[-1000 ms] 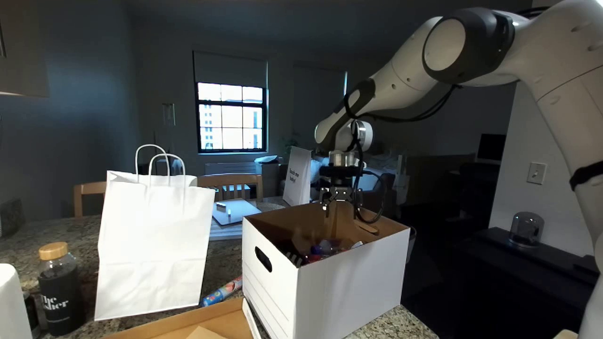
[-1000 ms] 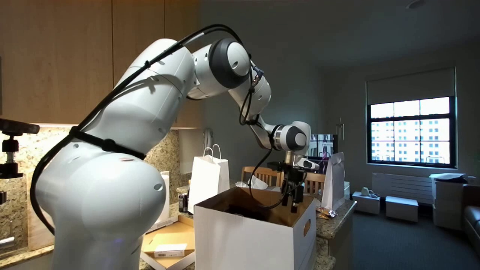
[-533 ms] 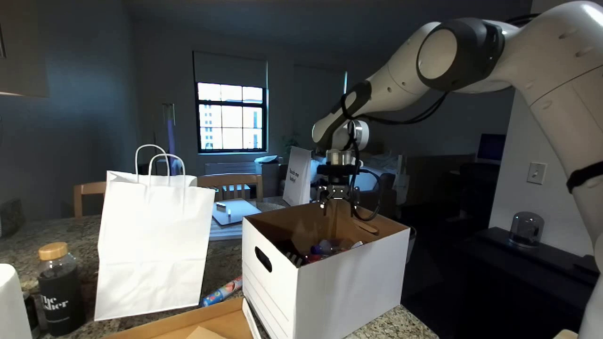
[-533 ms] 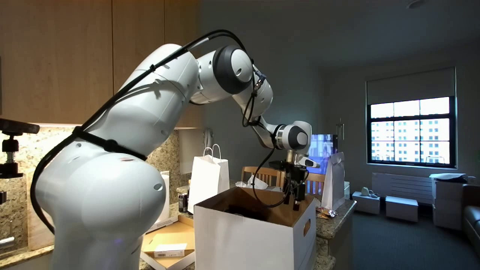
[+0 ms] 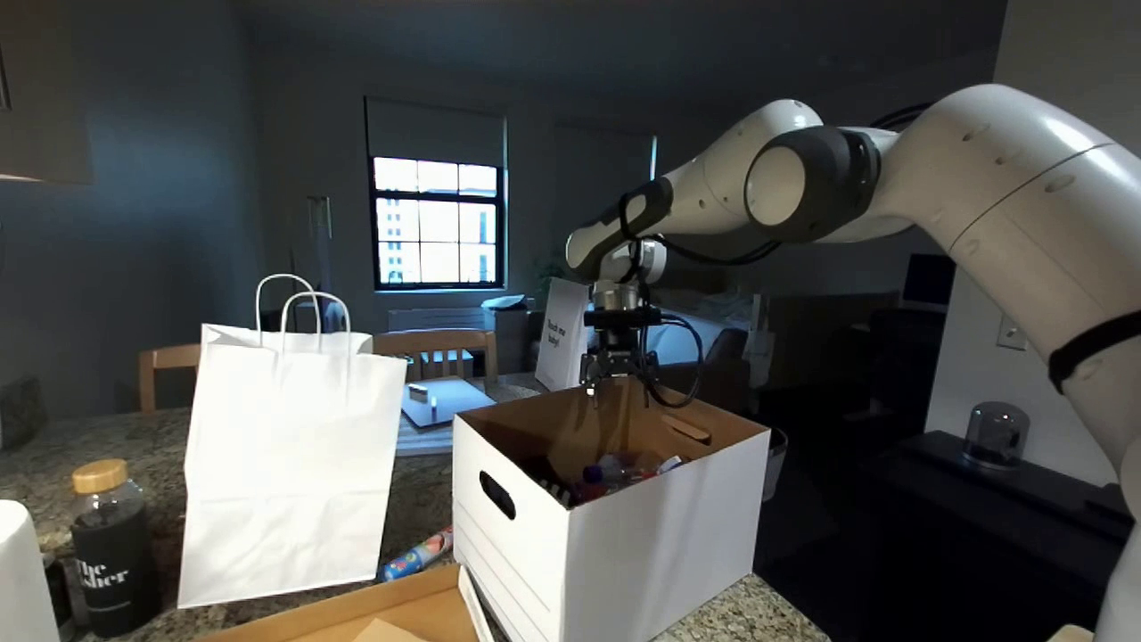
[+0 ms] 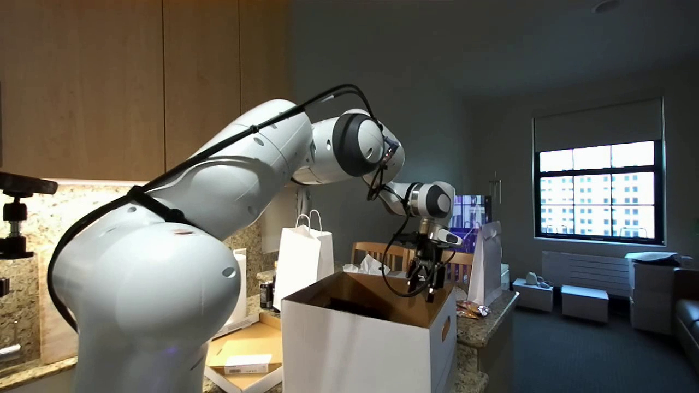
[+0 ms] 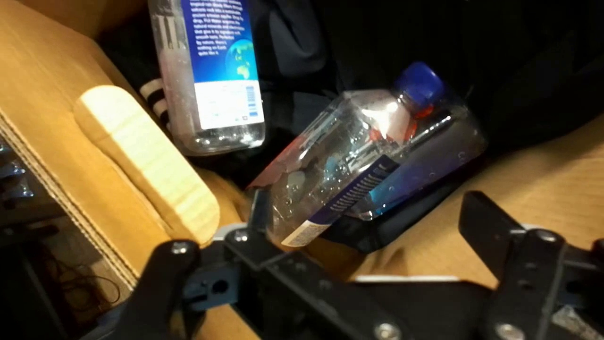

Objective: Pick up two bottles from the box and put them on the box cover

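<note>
The white carton box with brown inner walls stands on the counter. My gripper points down at the box's opening, close to an inner wall; its jaws are wide apart, with nothing gripped. In the wrist view a clear bottle slants from beside the left finger; whether they touch I cannot tell. Behind it a second bottle shows purple and blue; the blue cap lies at their upper end. Another clear bottle with a blue label lies at upper left. The box cover lies beside the box, brown side up.
Dark cloth fills part of the box around the bottles. A white paper bag, a wooden-capped flask and a colourful tube stand or lie near the cover. A flat brown package lies inside the cover.
The arm's elbow has sunk and reached forward. My gripper has shifted a little sideways, away from the base, still open. The box has slid slightly.
</note>
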Action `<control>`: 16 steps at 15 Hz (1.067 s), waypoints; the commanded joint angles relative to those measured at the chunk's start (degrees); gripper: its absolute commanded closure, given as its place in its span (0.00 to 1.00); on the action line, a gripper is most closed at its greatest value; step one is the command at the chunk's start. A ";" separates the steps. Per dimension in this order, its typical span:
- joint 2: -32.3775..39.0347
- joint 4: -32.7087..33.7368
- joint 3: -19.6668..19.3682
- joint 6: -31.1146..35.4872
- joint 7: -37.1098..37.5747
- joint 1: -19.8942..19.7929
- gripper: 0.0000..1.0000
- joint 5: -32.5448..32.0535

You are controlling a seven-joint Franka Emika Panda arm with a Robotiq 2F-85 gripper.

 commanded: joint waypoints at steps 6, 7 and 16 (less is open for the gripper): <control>5.26 11.88 -0.39 -9.85 -1.78 1.75 0.00 -2.62; 4.64 11.15 -0.89 -7.65 -0.82 2.10 0.00 -2.70; -3.11 1.11 -1.74 2.15 9.22 2.05 0.00 -0.85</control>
